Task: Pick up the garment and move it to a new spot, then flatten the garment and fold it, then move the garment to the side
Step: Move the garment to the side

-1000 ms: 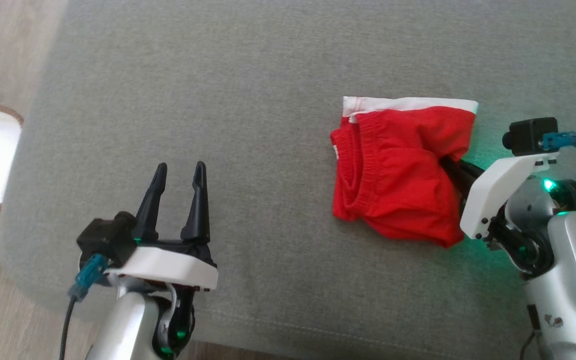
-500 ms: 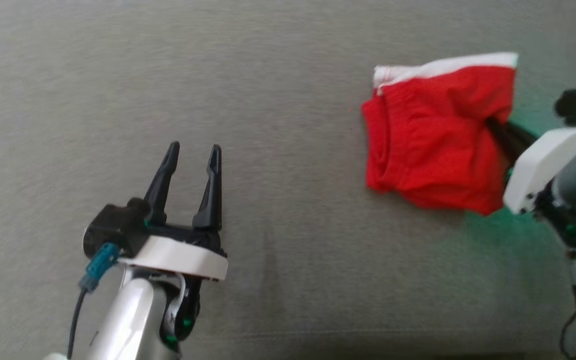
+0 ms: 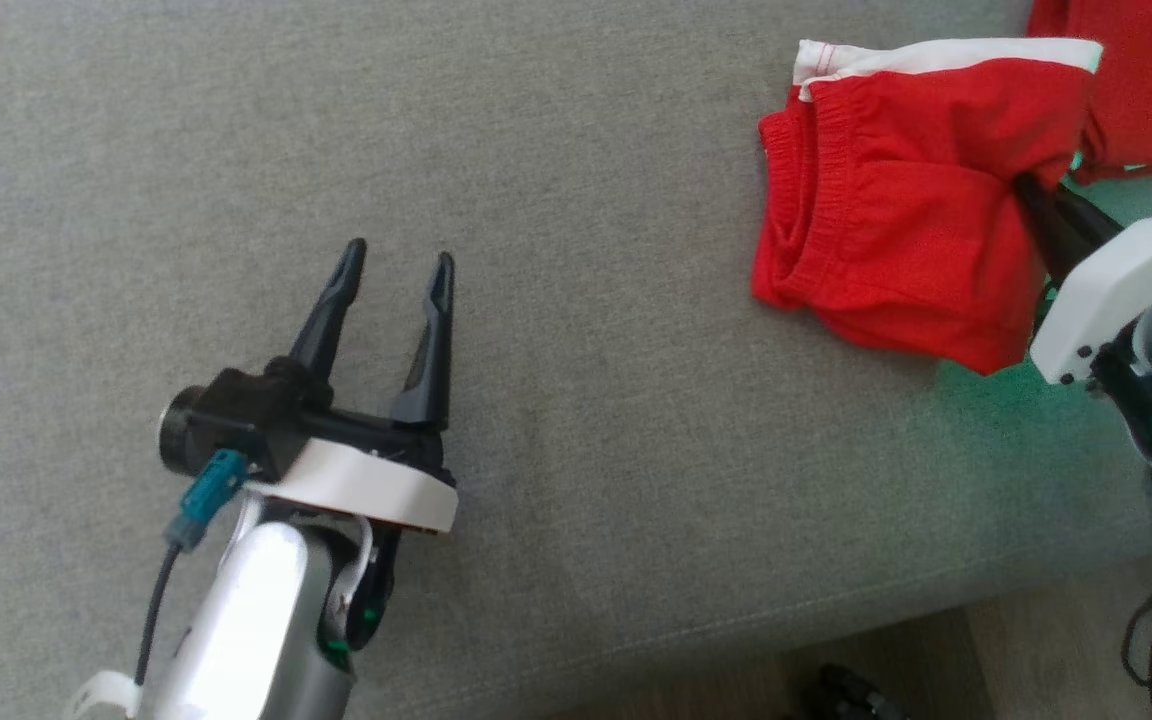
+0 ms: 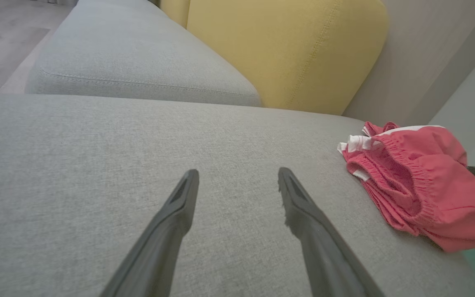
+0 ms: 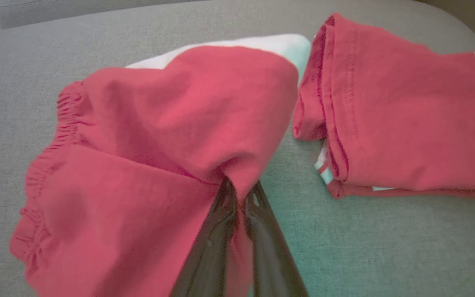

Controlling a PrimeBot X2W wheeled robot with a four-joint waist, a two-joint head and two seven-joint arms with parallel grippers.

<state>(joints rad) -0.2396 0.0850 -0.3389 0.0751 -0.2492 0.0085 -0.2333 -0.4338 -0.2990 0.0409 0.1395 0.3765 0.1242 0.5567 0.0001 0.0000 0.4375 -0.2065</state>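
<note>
The folded red shorts (image 3: 886, 230) (white band along the far edge) are held just over the grey cushion (image 3: 586, 200), their right edge pinched by the right gripper (image 3: 1026, 190). The left gripper (image 3: 398, 258) hovers well apart, fingers spread. Another red cloth (image 3: 1146, 80) lies just beside the shorts.

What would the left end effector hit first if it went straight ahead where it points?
Probably the grey seat cushion: the open left end effector seems tilted down at bare fabric. If level, the yellow backrest beyond. The red garment lies off to its right.
</note>
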